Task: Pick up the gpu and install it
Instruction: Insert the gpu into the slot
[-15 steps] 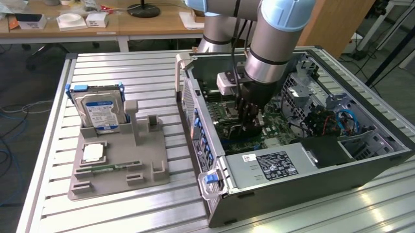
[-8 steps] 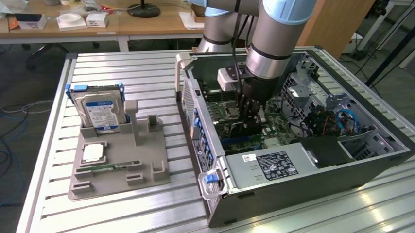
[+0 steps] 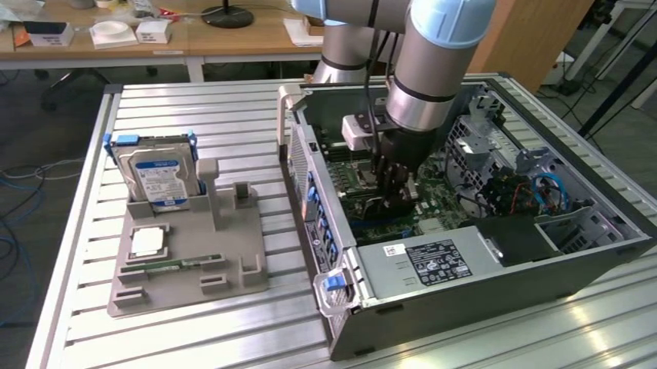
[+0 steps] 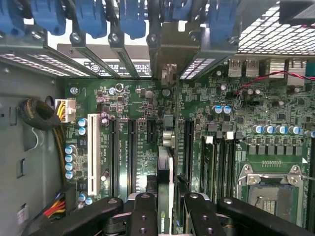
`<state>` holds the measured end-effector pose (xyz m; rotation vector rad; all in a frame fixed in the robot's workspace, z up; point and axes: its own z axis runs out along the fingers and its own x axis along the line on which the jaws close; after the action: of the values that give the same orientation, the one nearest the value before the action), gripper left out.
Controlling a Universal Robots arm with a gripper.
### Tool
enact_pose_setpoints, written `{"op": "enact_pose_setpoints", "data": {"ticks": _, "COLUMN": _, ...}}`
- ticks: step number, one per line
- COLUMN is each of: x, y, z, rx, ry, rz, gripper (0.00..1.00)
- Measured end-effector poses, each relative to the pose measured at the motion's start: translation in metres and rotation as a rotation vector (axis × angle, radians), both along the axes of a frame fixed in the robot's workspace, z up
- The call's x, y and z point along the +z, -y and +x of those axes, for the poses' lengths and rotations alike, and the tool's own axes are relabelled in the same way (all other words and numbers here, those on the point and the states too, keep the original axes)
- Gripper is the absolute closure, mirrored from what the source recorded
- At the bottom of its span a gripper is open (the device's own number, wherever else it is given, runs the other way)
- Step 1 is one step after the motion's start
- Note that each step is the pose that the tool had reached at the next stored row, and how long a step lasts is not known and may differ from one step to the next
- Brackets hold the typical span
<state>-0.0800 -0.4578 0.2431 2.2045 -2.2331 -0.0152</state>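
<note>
A: Misalignment is the main risk here, as I judge it. The gripper (image 4: 165, 209) is low inside the open computer case (image 3: 575, 265), holding the gpu (image 4: 166, 162) edge-on above the green motherboard (image 4: 142, 132). If the card's lower edge sits slightly off its long black slot (image 4: 187, 147), pressing down could bend the card or scrape the board.

B: What else could cause trouble?

A: The card's metal end bracket (image 4: 170, 73) must slide into the open gap among the rear slot covers (image 4: 93, 61). If it catches on the neighbouring covers or the blue latches (image 4: 88, 17), the card could tilt and seat at one end only. A weak hold could also let it slip between the fingers (image 4: 142, 216).

B: Where exactly is the card relative to the gripper?

A: It is clamped between the black fingers, which stand narrow, closed on its thin edge. It runs straight out from them toward the rear of the case. I cannot tell whether its edge already touches the slot.

B: And outside the case?

A: A hard drive (image 3: 156, 181) stands in a grey holder (image 3: 195, 265) on the metal surface (image 3: 82, 231), towards the exterior view's left, well apart from the arm.
</note>
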Motion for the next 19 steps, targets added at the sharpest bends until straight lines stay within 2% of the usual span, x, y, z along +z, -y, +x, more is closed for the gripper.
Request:
{"op": "enact_pose_setpoints", "data": {"ticks": 6, "x": -0.0022, "y": 0.0000, "z": -0.001, "rx": 0.001, "ry": 0.0000, "rz": 0.0000, "gripper": 0.74}}
{"op": "enact_pose_setpoints", "data": {"ticks": 11, "x": 0.0021, "y": -0.0002, "z": -0.001, "rx": 0.000, "ry": 0.0001, "rz": 0.0011, "gripper": 0.74}}
{"op": "enact_pose_setpoints", "data": {"ticks": 16, "x": 0.0082, "y": -0.0002, "z": -0.001, "rx": 0.000, "ry": -0.0045, "rz": 0.0006, "gripper": 0.74}}
{"op": "enact_pose_setpoints", "data": {"ticks": 19, "x": 0.0083, "y": -0.0002, "z": -0.001, "rx": 0.000, "ry": -0.0048, "rz": 0.0005, "gripper": 0.74}}
